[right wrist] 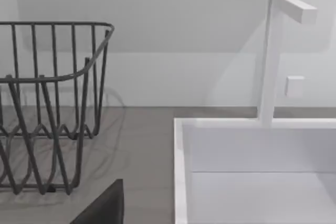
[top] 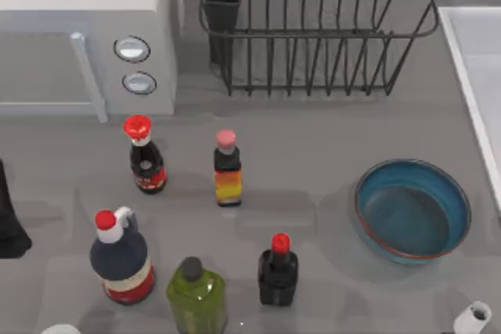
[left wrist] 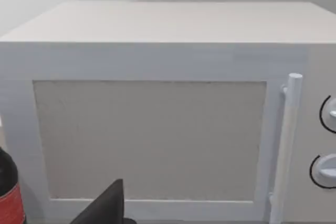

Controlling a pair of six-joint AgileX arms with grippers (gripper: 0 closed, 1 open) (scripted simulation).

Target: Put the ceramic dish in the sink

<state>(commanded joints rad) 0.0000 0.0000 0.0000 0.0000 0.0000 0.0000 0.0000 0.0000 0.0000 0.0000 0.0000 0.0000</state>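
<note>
The left claw (left wrist: 107, 205) appears as one dark finger at the edge of the left wrist view, in front of the white microwave (left wrist: 157, 114); I cannot tell if it is open or closed. The right claw (right wrist: 105, 205) also appears as a dark finger in the right wrist view, and I cannot tell its state either. In the top view, a dark part of the left arm (top: 9, 217) is at the left edge of the bench (top: 313, 170), and a white part of the right arm (top: 473, 318) is at the lower right corner.

The ceramic dish (top: 412, 210) stands upright on the bench, on the right side, alone and not touched by any claw. It is teal-blue with a thin reddish-brown rim. The sink (top: 477, 68) is at the right edge of the bench, behind the dish and near to it but apart. In the right wrist view its white faucet (right wrist: 273, 56) rises from the back rim.

The dark wire dish rack (top: 313, 29) stands at the back, between the microwave and the sink. Left of the dish stand five bottles: a dark soy sauce bottle with red cap (top: 145, 158), a bottle with pink cap and orange label (top: 227, 170), a big dark jug with red cap (top: 120, 260), a green bottle (top: 196, 295), and a small black bottle with red cap (top: 278, 271).
</note>
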